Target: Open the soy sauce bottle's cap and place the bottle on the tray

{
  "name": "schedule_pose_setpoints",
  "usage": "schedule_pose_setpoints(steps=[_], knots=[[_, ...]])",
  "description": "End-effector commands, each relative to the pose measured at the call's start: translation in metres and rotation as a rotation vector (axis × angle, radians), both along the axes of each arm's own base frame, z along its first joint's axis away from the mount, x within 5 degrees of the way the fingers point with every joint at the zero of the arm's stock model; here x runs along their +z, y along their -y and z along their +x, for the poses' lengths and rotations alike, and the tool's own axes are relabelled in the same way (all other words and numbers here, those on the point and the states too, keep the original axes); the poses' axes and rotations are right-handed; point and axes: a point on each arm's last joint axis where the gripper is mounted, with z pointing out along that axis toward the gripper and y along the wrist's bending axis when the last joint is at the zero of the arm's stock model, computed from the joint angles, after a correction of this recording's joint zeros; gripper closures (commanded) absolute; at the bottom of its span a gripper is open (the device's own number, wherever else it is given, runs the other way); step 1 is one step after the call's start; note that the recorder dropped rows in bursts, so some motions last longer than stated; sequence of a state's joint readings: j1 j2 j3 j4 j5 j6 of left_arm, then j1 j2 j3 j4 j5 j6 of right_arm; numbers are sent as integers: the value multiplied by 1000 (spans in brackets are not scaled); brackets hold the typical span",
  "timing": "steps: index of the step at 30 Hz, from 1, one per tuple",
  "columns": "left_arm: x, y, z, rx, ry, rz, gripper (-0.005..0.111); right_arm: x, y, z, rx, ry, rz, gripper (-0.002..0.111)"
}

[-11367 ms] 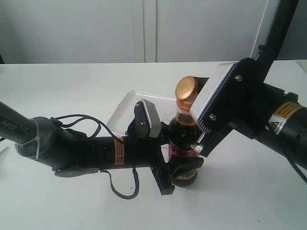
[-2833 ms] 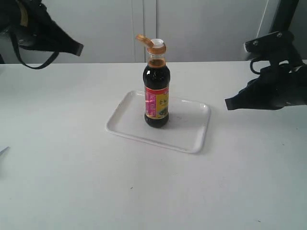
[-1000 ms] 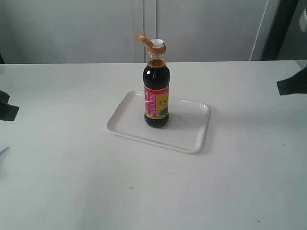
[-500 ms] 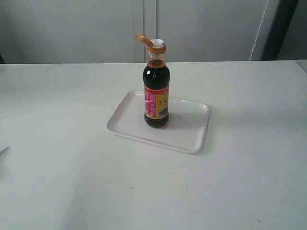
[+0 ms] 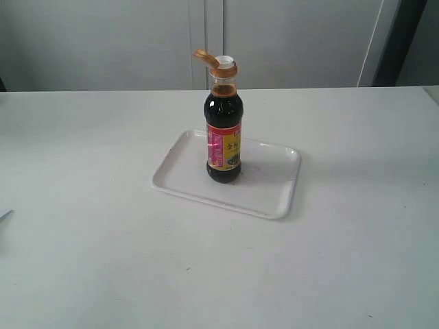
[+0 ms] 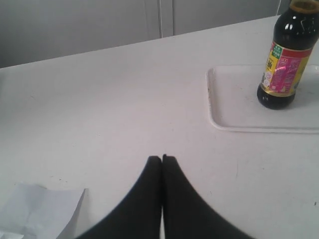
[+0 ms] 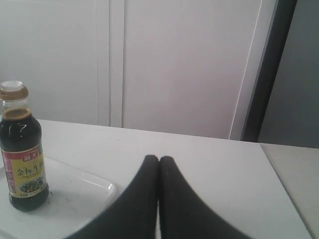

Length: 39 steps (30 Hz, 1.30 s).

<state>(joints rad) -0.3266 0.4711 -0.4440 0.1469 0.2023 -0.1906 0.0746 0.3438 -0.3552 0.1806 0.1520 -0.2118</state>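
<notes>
Soy sauce bottle [image 5: 223, 137] upright on tray [image 5: 274, 202], cap [image 5: 204, 57] flipped open; left tool [image 6: 162, 158] and right tool [image 7: 159, 159] closed, empty, well apart from bottle.

Neither arm shows in the exterior view, both pulled out of its field. Left gripper [image 6: 162, 158]: black fingers pressed tip to tip, nothing between them, tips well above the surface. Right gripper [image 7: 159, 159]: fingers likewise closed together and empty, held level, pointing out over the tabletop.
</notes>
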Motion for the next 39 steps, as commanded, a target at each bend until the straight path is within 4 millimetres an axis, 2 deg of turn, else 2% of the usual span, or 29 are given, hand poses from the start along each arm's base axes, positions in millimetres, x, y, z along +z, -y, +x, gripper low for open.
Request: schedule_pose_setpoints(steps=[1, 7, 29, 39], knots=[[0, -4, -11, 9, 35, -36, 107, -9, 1, -4, -9, 11, -3, 108], [4, -6, -18, 8, 81, -48, 107, -10, 1, -3, -9, 9, -3, 108], [4, -6, -18, 8, 81, -43, 107, -10, 1, -4, -9, 9, -1, 108], [-26, -6, -26, -50, 92, 43, 107, -10, 1, -4, -9, 9, -1, 108]])
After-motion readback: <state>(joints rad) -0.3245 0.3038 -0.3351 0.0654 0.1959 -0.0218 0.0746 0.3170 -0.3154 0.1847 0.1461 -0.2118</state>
